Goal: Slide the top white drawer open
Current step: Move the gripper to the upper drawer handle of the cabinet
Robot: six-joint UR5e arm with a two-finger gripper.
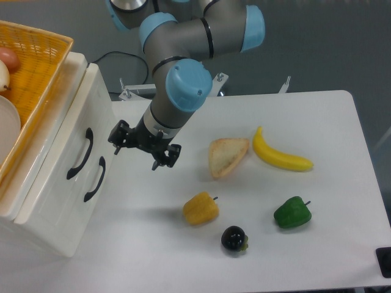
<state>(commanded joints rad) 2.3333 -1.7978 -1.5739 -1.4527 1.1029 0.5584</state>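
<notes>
The top white drawer is the upper strip of the white cabinet's front at the left, with a curved black handle. It sits flush with the lower drawer, whose own black handle is just below. My gripper hangs over the table a short way right of the two handles, not touching them. Its black fingers are spread open with nothing between them.
A yellow wicker basket with food and a plate rests on the cabinet top. On the table lie a bread slice, a banana, a yellow pepper, a green pepper and a dark eggplant.
</notes>
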